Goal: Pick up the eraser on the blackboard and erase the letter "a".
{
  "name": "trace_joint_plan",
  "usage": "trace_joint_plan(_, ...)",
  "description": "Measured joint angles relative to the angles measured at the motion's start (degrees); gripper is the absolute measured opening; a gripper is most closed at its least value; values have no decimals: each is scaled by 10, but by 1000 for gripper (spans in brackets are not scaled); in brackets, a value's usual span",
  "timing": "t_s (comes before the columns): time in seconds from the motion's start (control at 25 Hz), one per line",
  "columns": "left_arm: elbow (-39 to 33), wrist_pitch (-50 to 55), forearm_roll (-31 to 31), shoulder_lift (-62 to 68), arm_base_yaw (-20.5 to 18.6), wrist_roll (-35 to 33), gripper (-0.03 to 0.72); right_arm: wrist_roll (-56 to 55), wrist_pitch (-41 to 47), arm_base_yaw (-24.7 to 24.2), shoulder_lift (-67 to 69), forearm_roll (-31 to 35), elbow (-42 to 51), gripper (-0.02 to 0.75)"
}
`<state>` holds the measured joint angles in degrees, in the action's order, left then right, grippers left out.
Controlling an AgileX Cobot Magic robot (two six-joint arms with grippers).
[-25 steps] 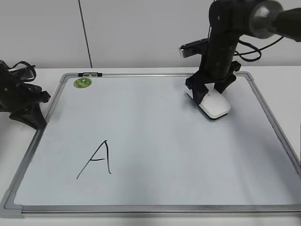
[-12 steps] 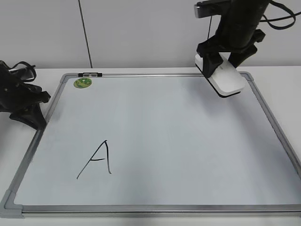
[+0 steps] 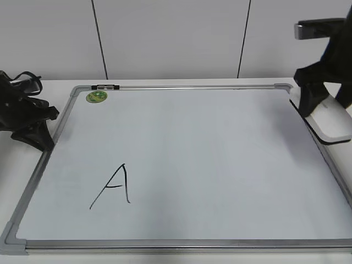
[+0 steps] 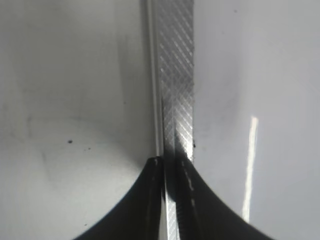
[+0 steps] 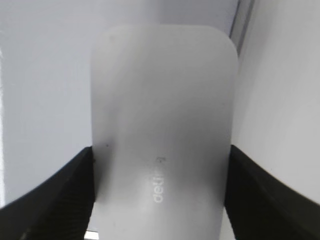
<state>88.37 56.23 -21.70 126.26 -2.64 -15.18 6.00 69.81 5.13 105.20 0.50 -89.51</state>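
The blackboard [image 3: 220,165] is a white board with a silver frame lying flat on the table. The only letter showing on it is a large capital "A" [image 3: 114,187] at the lower left; no small letter "a" is in view. My right gripper [image 3: 322,102] is shut on the white eraser [image 3: 330,122] and holds it in the air over the board's right frame edge. In the right wrist view the eraser [image 5: 160,100] fills the gap between the black fingers [image 5: 55,195]. My left gripper [image 3: 45,142] rests shut at the board's left frame [image 4: 175,75].
A round green sticker [image 3: 97,97] sits at the board's top left corner, with a small black clip [image 3: 105,87] on the top frame beside it. A white wall stands behind the table. The left arm's black body [image 3: 22,113] lies left of the board.
My right gripper lifted the eraser off the board's upper right area and carried it right, to the right frame edge. The left arm has not moved.
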Motion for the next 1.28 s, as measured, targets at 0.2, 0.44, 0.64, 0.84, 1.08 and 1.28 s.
trace_joint_plan(0.2, 0, 0, -2, 0, 0, 0, 45, -8, -42, -38, 0, 8, 38, 540)
trace_joint_plan(0.44, 0, 0, -4, 0, 0, 0, 49, -10, -74, -49, 29, 24, 38, 540)
trace_joint_plan(0.64, 0, 0, -4, 0, 0, 0, 50, -10, -104, -50, 75, 24, 38, 540)
trace_joint_plan(0.84, 0, 0, -4, 0, 0, 0, 52, -10, -121, -50, 116, 28, 34, 540)
trace_joint_plan(1.08, 0, 0, -4, 0, 0, -1, 54, -12, -125, -50, 145, 28, 12, 540)
trace_joint_plan(1.28, 0, 0, -4, 0, 0, -1, 56, -23, -127, -50, 156, 28, 4, 540)
